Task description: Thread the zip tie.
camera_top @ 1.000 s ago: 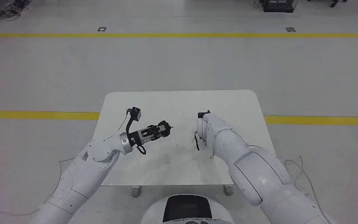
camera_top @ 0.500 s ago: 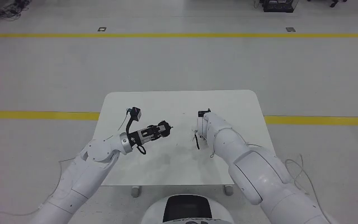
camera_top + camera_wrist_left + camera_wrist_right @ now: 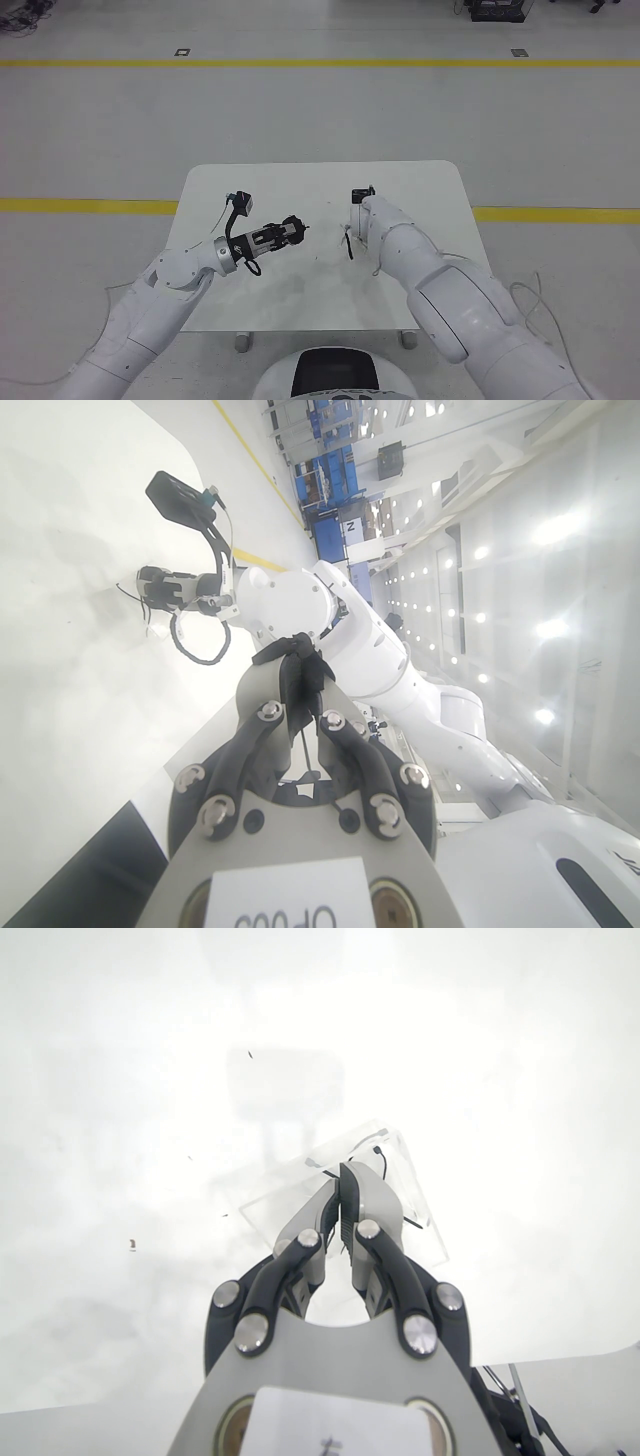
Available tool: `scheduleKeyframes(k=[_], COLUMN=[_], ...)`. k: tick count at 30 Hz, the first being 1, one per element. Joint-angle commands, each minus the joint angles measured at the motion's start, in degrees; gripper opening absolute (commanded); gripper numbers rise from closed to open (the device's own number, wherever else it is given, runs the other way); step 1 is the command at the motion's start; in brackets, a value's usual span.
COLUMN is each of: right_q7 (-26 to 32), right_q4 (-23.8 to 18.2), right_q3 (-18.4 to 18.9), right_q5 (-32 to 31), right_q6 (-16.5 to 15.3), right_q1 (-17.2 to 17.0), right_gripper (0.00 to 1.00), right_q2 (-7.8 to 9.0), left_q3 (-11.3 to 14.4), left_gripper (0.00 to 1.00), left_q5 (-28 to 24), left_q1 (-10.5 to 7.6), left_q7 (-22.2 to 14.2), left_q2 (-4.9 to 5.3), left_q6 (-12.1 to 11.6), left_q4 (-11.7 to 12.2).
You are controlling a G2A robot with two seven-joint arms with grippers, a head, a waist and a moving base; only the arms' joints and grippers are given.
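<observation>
Where the tie (image 3: 384, 1165) is: in the right tool (image 3: 340, 1184), above a clear plate (image 3: 280, 1193) on the surface (image 3: 150, 1078).
Right tool: fingers pressed together on the tie.
Left tool (image 3: 298, 652): pressed together, well apart from the right; a thin black strip (image 3: 306, 745) between its fingers, possibly another tie.

zip tie (image 3: 384, 1167) black | table (image 3: 420, 190) white | floor lines (image 3: 320, 63) yellow

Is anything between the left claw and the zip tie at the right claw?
Nothing visible: just table surface between the left claw and the zip tie, which the right claw pinches above the plate.
</observation>
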Motion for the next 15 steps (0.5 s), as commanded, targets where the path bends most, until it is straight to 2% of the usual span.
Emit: scheduleKeyframes(k=[1, 15], right_q7=[-1.0, -6.3], right_q4=[0.0, 0.0], right_q3=[0.0, -0.1], right_q5=[0.3, 1.5], right_q6=[0.0, 0.0], right_q1=[0.1, 0.8], right_gripper=[0.0, 0.0], right_q2=[-0.12, -1.27], left_q3=[0.0, 0.0], left_gripper=[0.0, 0.0], left_q5=[0.0, 0.0], left_q1=[0.0, 0.0], left_q7=[0.0, 0.0], left_q2=[0.0, 0.0], left_q6=[0.0, 0.0], left_q4=[0.0, 0.0])
